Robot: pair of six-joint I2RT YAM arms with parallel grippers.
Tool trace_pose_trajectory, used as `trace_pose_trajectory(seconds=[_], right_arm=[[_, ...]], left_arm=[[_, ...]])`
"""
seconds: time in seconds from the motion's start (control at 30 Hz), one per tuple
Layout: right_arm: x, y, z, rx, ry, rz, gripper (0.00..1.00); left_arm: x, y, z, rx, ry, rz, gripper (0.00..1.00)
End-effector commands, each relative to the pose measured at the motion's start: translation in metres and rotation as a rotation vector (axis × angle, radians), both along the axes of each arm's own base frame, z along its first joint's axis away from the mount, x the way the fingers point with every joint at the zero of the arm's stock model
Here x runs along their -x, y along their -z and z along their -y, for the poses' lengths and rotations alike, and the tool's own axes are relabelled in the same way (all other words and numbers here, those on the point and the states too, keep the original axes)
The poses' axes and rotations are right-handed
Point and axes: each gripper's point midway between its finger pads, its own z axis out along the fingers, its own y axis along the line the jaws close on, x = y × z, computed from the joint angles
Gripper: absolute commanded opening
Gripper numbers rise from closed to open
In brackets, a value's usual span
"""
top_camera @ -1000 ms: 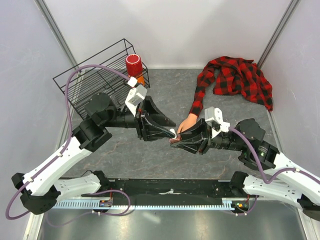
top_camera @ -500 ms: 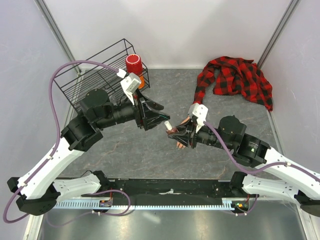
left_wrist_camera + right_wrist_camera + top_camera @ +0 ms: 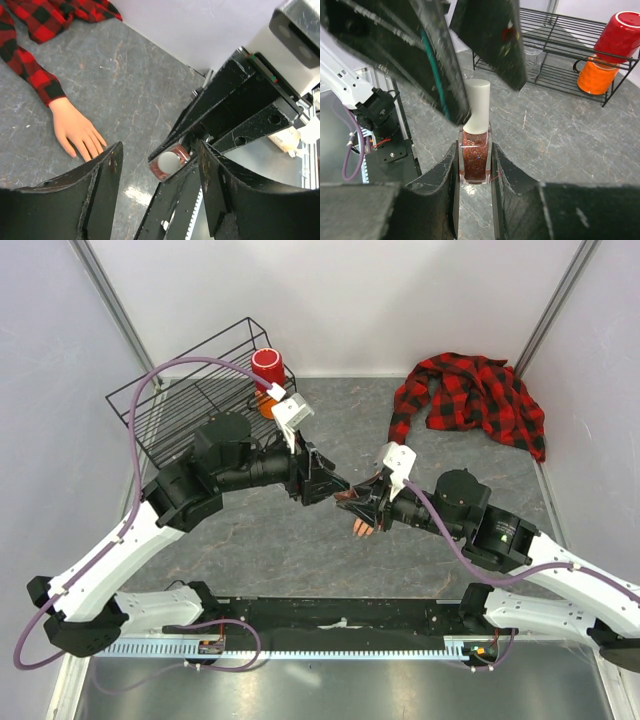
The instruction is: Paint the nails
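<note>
The right gripper is clamped on the body of a small glass polish bottle of reddish-brown glitter, its white cap towards the left gripper. That gripper's jaws stand wide, its black fingers on either side of the cap. Near them a pale peach mannequin hand lies flat on the grey marbled table. Its nails are too small to make out; a red-and-black plaid sleeve trails behind the wrist
</note>
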Motion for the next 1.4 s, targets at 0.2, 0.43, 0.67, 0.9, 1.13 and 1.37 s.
trace_pose_trajectory(seconds=[0.2, 0.43, 0.67, 0.9, 1.13, 1.37], right_arm=[[-0.007, -0.028, 0.002, -0.056, 0.038, 0.054, 0.00], [-0.037, 0.004, 0.030, 0.000, 0.274, 0.017, 0.83], [-0.066, 0.040, 0.081, 0.023, 0.608, -0.047, 0.97], [-0.063, 0.053, 0.085, 0.013, 0.620, -0.083, 0.97], [-0.061, 0.057, 0.087, 0.010, 0.618, -0.089, 0.96], [-0.060, 0.063, 0.086, 0.019, 0.606, -0.093, 0.96]], left_arm=[[0.006, -0.008, 0.008, -0.042, 0.055, 0.067, 0.06], [-0.039, 0.016, -0.011, -0.185, -0.185, 0.127, 0.02], [-0.108, 0.092, -0.046, -0.458, -0.561, 0.153, 0.02], [-0.170, 0.169, -0.075, -0.481, -0.868, 0.012, 0.02], [-0.207, 0.236, -0.097, -0.427, -1.074, -0.143, 0.02], [-0.215, 0.284, -0.123, -0.405, -1.209, -0.237, 0.02]])
